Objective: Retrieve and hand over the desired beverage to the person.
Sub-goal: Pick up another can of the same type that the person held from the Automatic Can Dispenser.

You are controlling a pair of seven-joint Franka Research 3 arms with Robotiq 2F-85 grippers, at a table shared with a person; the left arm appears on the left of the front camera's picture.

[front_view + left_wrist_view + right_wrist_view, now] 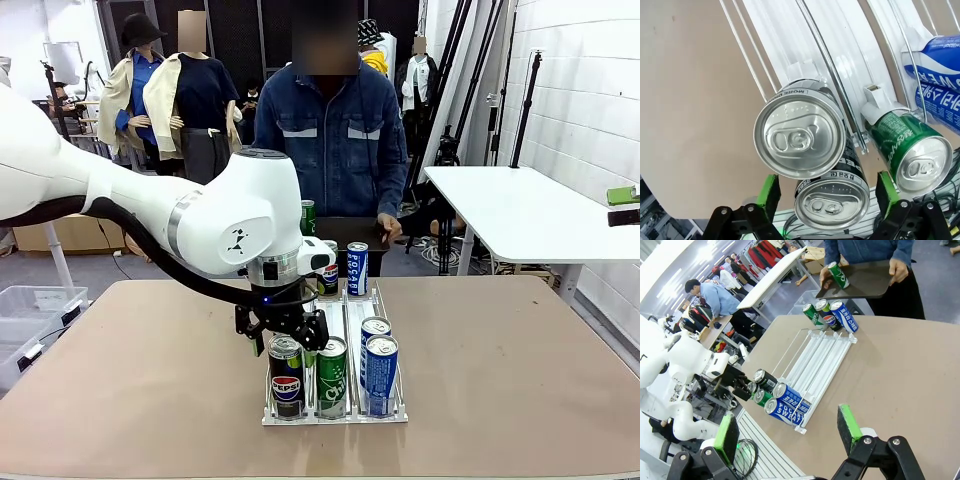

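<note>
The left fingers (769, 194) stand wide open, a black can (832, 201) between them, untouched.

Cans (800, 137) are shiny metal, the rack (775, 40) glossy plastic, tabletop (500, 380) matt.

Front view: fixed between my arms, facing across the table (520, 380) to the person (345, 130); middle distance.
Left wrist view: looks down along my left gripper (828, 179), very near; cans (800, 135) stand just beyond my fingertips.
Right wrist view: high, well back, past my right gripper (787, 414); the rack (815, 355) lies far beyond my fingertips, the person beyond it.
Shared: rack and cans in all three; person in front and right wrist.
</note>
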